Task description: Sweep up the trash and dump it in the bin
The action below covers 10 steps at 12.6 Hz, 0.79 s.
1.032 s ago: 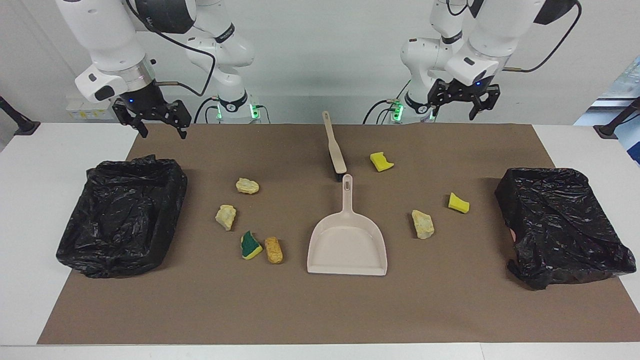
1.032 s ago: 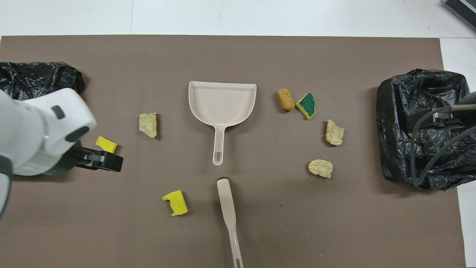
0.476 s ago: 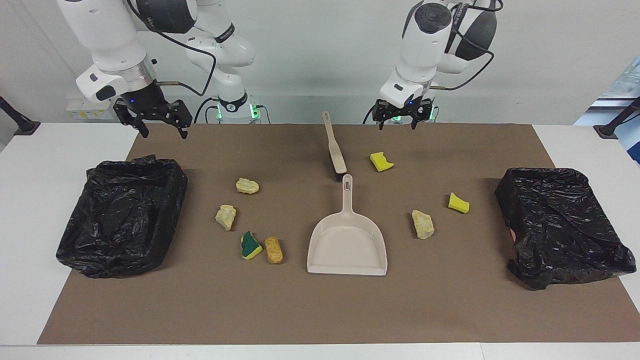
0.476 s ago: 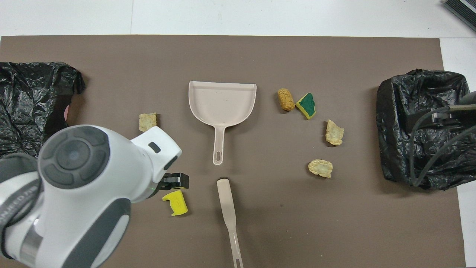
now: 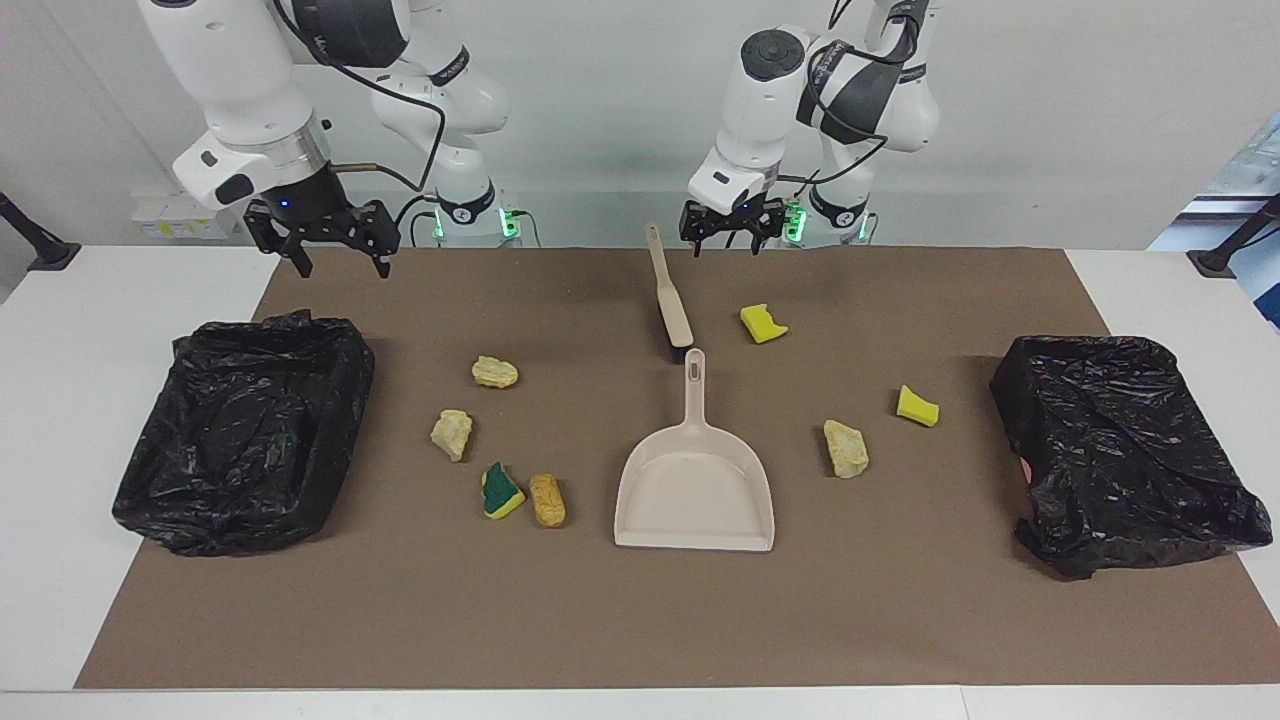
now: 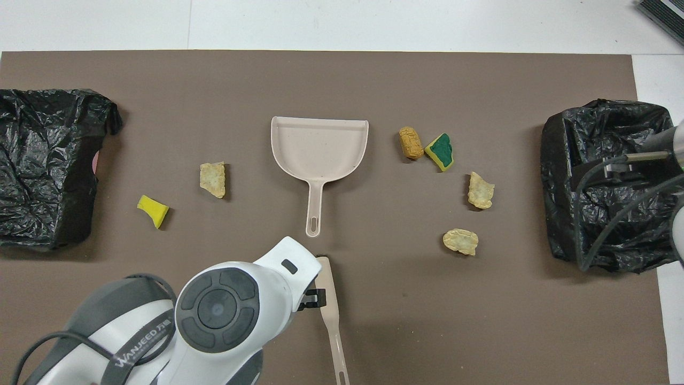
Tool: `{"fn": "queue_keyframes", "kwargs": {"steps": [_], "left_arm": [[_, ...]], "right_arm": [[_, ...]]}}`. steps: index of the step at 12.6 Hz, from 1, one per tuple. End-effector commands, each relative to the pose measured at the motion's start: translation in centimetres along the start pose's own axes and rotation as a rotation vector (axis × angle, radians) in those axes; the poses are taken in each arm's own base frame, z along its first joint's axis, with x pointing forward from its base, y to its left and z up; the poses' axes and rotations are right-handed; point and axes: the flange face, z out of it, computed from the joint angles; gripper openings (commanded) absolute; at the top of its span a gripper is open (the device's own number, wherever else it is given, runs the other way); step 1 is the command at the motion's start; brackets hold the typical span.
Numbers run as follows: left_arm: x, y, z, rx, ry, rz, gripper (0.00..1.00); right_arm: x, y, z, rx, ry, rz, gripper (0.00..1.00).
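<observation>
— What covers the white table [image 5: 60, 420]?
— A brown mat [image 5: 660, 620]; a black-bagged bin [image 5: 245, 430] sits at each end, the other [image 5: 1125, 450] at the left arm's.
— And between them?
— A beige dustpan [image 5: 697, 490], a hand brush [image 5: 668, 290] nearer the robots, and seven sponge scraps [image 5: 765, 322] scattered either side

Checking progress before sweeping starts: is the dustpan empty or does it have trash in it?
Empty. The dustpan shows only its bare beige floor; every scrap lies on the brown mat around it.
</observation>
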Motion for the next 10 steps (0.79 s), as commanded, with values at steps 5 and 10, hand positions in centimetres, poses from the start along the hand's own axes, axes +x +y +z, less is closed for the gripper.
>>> {"fn": "queue_keyframes", "kwargs": {"steps": [5,10], "left_arm": [[-6.6,4.6,9.4,-0.014,0.012,-0.036,1.00],[-8.3,6.0,12.8,0.005,0.003,-0.026,1.00]], "right_arm": [[4.1,-11.4,6.1,0.011,-0.048,-0.031,1.00],[5.4,-20.6,10.9,0.037,-0.010,0.073,1.00]]}}
